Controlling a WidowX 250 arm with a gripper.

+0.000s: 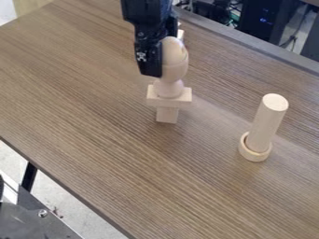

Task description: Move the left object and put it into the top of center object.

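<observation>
Over there on the brown wood-grain table, the black two-finger gripper hangs against a pale wooden egg-shaped piece, upright above a square-collared wooden stand; whether the claw is clamped, I can't tell.

The place looked like a robotics lab or a workshop. A black robot arm hung over a wood-grain table with a dark leg. Beyond the far edge stood dark equipment with small blue lights, among loose cables. At the lower left, a bolt sat in a grey plate above a pale, hard floor.
</observation>
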